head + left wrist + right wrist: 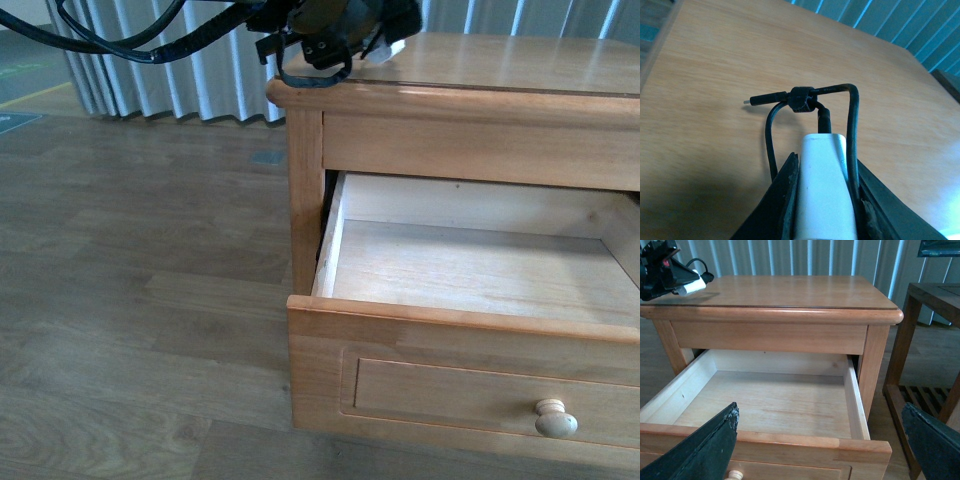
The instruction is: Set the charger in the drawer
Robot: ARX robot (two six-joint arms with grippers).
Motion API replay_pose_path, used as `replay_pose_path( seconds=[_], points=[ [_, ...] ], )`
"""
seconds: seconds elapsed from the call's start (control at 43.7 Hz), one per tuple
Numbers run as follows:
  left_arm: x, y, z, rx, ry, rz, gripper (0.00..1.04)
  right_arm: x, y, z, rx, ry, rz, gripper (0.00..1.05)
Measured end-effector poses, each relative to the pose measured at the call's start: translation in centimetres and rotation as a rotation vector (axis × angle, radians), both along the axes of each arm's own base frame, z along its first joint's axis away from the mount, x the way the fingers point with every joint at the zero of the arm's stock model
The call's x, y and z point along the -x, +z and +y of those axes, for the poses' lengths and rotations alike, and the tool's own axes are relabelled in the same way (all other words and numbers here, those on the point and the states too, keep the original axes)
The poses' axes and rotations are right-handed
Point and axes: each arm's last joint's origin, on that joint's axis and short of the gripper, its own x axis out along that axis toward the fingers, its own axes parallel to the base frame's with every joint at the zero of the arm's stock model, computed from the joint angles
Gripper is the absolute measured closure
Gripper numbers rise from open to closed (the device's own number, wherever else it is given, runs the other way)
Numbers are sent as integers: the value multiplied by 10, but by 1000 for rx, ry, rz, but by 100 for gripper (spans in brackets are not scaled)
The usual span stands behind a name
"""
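My left gripper point(824, 200) is shut on the charger point(822, 180), a white plug block with a black cable point(805, 97) looped and tied ahead of it. It holds the charger over the left corner of the nightstand top point(500, 65); the gripper point(340, 35) and a white bit of the charger point(392, 47) show in the front view, and the charger point(691, 286) in the right wrist view. The drawer point(470, 270) stands pulled open below, pale inside, with a round knob point(556, 419). My right gripper point(825, 440) is open in front of the drawer's front edge point(790, 442).
The nightstand's top panel point(790, 290) overhangs the back part of the drawer. A dark wooden side table point(930, 340) stands to the right of the nightstand. Vertical blinds point(170, 80) hang behind. Wood floor point(130, 300) lies to the left.
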Motion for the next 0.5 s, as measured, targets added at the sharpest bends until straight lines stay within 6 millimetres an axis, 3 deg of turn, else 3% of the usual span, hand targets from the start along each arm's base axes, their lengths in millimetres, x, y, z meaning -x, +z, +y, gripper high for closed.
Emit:
replay_pose_path(
  seconds=[0.297,0.503],
  points=[
    [72,9,-47,5,-215,-25,80,0,0,0,0,0,0,8],
    [106,-21,-74,-47,-325,47,80,0,0,0,0,0,0,8]
  ],
)
